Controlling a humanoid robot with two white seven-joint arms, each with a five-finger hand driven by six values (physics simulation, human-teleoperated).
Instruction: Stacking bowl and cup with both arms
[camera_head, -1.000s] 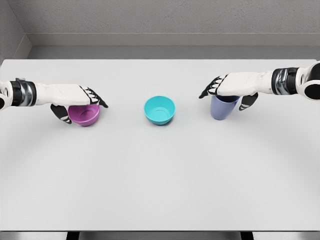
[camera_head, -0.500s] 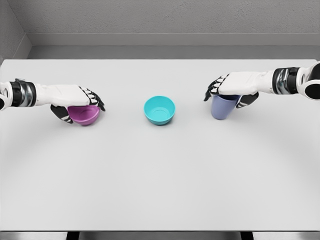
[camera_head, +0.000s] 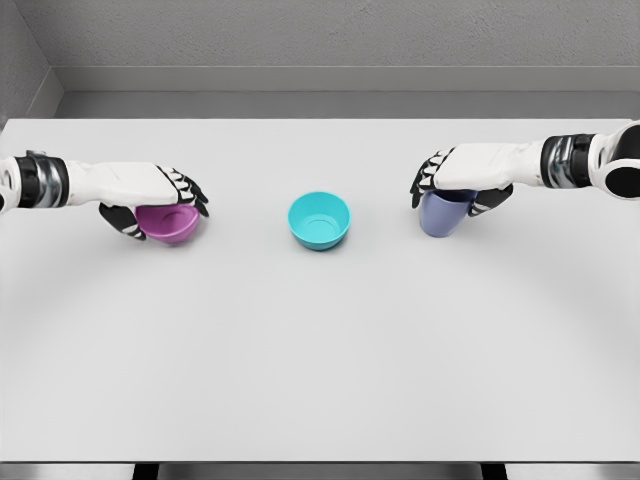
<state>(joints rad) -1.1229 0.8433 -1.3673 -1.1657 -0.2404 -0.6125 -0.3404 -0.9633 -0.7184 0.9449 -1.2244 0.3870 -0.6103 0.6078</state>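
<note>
A wide white table (camera_head: 320, 360) is shown filling most of the head view, bounded at the far edge by a grey wall (camera_head: 320, 40). Two white arms are extended across the far half of the table, the left arm (camera_head: 70, 182) entering from the left edge and the right arm (camera_head: 560, 160) from the right edge.

A teal bowl (camera_head: 320, 220) is seen upright near the table's middle, standing alone and well apart from both hands. A purple bowl (camera_head: 168, 223) is located to its left, at about the same depth. It is enclosed by the left hand (camera_head: 150, 195), whose fingers are curled over the far rim while the thumb is pressed against the near left wall.

A blue-violet cup (camera_head: 443, 212) is located to the right of the teal bowl, upright. Its rim is covered by the right hand (camera_head: 462, 178), whose fingers are wrapped down over the left side and whose thumb is set against the right side. Whether bowl or cup is lifted off the table cannot be told.
</note>
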